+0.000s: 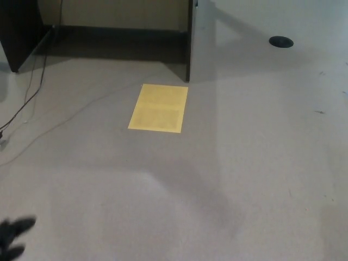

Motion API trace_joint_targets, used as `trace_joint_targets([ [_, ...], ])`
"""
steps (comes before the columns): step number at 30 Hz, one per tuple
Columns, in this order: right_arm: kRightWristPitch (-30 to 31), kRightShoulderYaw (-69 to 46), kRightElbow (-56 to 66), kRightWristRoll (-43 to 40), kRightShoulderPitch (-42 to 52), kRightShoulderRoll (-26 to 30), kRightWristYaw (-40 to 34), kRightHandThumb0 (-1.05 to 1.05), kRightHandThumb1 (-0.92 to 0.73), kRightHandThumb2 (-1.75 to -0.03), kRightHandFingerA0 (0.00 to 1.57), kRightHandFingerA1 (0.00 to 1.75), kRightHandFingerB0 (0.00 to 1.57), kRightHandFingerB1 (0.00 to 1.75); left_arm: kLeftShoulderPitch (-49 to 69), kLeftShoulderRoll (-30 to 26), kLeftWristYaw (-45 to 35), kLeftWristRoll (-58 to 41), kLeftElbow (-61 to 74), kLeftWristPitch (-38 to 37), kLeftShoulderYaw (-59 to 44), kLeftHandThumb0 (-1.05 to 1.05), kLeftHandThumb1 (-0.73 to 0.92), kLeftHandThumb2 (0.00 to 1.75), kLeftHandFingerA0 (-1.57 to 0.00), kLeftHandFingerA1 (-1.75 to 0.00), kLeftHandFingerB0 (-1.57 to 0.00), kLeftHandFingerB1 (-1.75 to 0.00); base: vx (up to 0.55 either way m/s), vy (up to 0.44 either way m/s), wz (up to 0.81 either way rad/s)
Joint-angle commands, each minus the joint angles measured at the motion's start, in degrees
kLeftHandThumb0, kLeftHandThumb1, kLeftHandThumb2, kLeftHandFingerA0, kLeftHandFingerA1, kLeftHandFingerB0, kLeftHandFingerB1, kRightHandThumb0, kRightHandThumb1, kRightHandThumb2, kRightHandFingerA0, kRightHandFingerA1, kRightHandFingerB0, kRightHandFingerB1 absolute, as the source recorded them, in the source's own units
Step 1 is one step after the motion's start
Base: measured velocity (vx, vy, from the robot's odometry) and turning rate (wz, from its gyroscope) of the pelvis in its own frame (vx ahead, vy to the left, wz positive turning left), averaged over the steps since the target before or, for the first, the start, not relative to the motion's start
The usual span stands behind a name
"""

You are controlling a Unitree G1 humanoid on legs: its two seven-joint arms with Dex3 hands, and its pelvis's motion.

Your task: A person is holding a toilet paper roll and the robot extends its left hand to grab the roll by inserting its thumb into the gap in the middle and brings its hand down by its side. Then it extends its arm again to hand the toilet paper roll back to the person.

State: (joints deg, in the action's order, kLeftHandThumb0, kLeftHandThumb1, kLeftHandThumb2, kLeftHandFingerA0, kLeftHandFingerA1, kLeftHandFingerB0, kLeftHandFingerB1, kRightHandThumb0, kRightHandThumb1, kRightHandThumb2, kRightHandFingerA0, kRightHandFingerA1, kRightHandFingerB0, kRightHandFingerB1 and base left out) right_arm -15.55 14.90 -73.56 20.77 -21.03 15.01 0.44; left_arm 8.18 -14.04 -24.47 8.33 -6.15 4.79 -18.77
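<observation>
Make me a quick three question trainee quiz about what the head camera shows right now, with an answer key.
1. True or false: a toilet paper roll is in view.
2. What flat item lies on the grey floor? A) red towel B) yellow rectangular paper sheet C) blue box
3. Fill in: black fingertips of the left robot hand show at the picture's bottom ____ corner.

Key: 1 false; 2 B; 3 left.

Yellow sheet of paper (158,107) flat on the grey floor (261,163), dark cabinet edge (190,41) behind it, black cables (24,103) at left, small black round spot (281,41) far right
</observation>
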Motion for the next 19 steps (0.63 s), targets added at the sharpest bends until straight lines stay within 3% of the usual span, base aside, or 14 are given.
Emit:
trace_joint_targets([
  [1,0.0,-2.7,0.2,-1.8,1.6,2.3,-2.4,-0.32,-0.66,-0.59,0.63,0.61,0.47,0.38,0.6,-4.7,17.7,5.0,-31.2,-24.6,0.1,-0.18,0.38,0.89,-0.09,-0.52,-0.07,-0.50,0.00,0.000,0.00],
  [2,-0.2,-2.8,0.0,-1.9,1.6,2.4,-2.2,-0.38,-0.53,-0.84,0.52,0.61,0.38,0.50,0.2,-4.9,17.0,4.4,-31.6,-24.4,0.1,-0.32,0.44,0.57,-0.19,-0.37,-0.18,-0.31,0.00,0.000,0.00],
  [4,-0.2,-3.1,0.0,-1.9,1.2,2.6,-2.0,-0.32,-0.67,-0.60,0.60,0.55,0.44,0.35,-1.1,-4.7,15.7,2.6,-33.4,-23.4,-0.4,-0.27,0.43,0.57,-0.22,-0.38,-0.20,-0.31,0.00,0.000,0.00],
  [7,-0.2,-3.2,0.1,-1.7,1.4,2.8,-2.5,-0.32,-0.66,-0.59,0.65,0.68,0.43,0.34,-1.6,-4.7,15.8,2.1,-35.1,-22.9,-0.1,-0.21,0.45,0.54,-0.33,-0.37,-0.22,-0.29,0.00,0.000,0.00],
  [8,-0.8,-3.2,0.3,-1.6,2.0,2.9,-2.6,-0.39,-0.52,-0.82,0.68,0.83,0.36,0.48,-1.3,-4.8,15.0,1.6,-36.0,-23.2,0.0,-0.20,0.45,0.54,-0.36,-0.38,-0.23,-0.29,0.00,0.000,0.00],
  [9,-1.3,-3.4,0.3,-1.6,2.5,3.0,-2.6,-0.32,-0.66,-0.59,0.65,0.76,0.42,0.35,-0.9,-5.1,15.3,1.9,-36.4,-23.3,0.5,-0.27,0.39,0.58,-0.32,-0.40,-0.21,-0.33,0.00,0.000,0.00],
  [10,-1.4,-3.5,0.3,-1.6,2.9,3.0,-2.4,-0.38,-0.53,-0.84,0.62,0.72,0.33,0.48,-0.6,-5.3,15.6,2.3,-36.9,-23.4,1.0,-0.29,0.40,0.57,-0.33,-0.39,-0.24,-0.33,0.00,0.000,0.00],
  [11,-1.4,-3.6,0.3,-1.6,3.0,3.0,-2.4,-0.38,-0.53,-0.84,0.62,0.72,0.33,0.48,-0.7,-5.4,15.8,2.4,-37.4,-23.7,1.2,-0.29,0.40,0.57,-0.33,-0.39,-0.24,-0.33,0.00,0.000,0.00],
  [12,-1.5,-3.6,0.3,-1.4,3.4,3.0,-2.4,-0.32,-0.68,-0.60,0.63,0.61,0.41,0.34,-0.5,-5.7,15.8,2.5,-38.3,-24.8,1.7,-0.30,0.40,0.57,-0.34,-0.40,-0.24,-0.34,0.00,0.000,0.00],
  [13,-1.7,-3.7,0.4,-1.5,4.5,3.1,-2.5,-0.39,-0.53,-0.83,0.62,0.73,0.34,0.48,0.3,-5.8,15.7,2.8,-39.0,-25.3,2.3,-0.25,0.44,0.53,-0.38,-0.37,-0.27,-0.30,0.00,0.000,0.00],
  [14,-2.0,-3.7,0.5,-1.5,5.4,3.2,-2.6,-0.39,-0.53,-0.84,0.62,0.73,0.33,0.48,1.0,-6.1,16.1,3.5,-39.3,-25.7,3.0,-0.27,0.45,0.53,-0.40,-0.37,-0.29,-0.31,0.00,0.000,0.00],
  [15,-1.9,-3.6,0.6,-1.2,5.5,3.2,-3.1,-0.33,-0.66,-0.59,0.64,0.65,0.41,0.35,1.0,-6.5,16.1,3.7,-39.6,-25.7,3.7,-0.28,0.45,0.54,-0.43,-0.37,-0.32,-0.31,0.00,0.000,0.00],
  [17,-1.8,-3.8,0.6,-1.2,6.2,3.4,-3.0,-0.40,-0.53,-0.83,0.62,0.71,0.34,0.49,1.2,-6.8,16.7,4.0,-40.7,-26.4,4.9,-0.27,0.48,0.54,-0.47,-0.38,-0.34,-0.32,0.00,0.000,0.00],
  [19,-1.5,-3.8,0.6,-1.3,6.3,3.4,-2.9,-0.34,-0.67,-0.59,0.63,0.61,0.41,0.35,1.1,-7.1,17.3,4.4,-41.3,-26.9,5.7,-0.27,0.48,0.55,-0.48,-0.38,-0.36,-0.33,0.00,0.000,0.00],
])
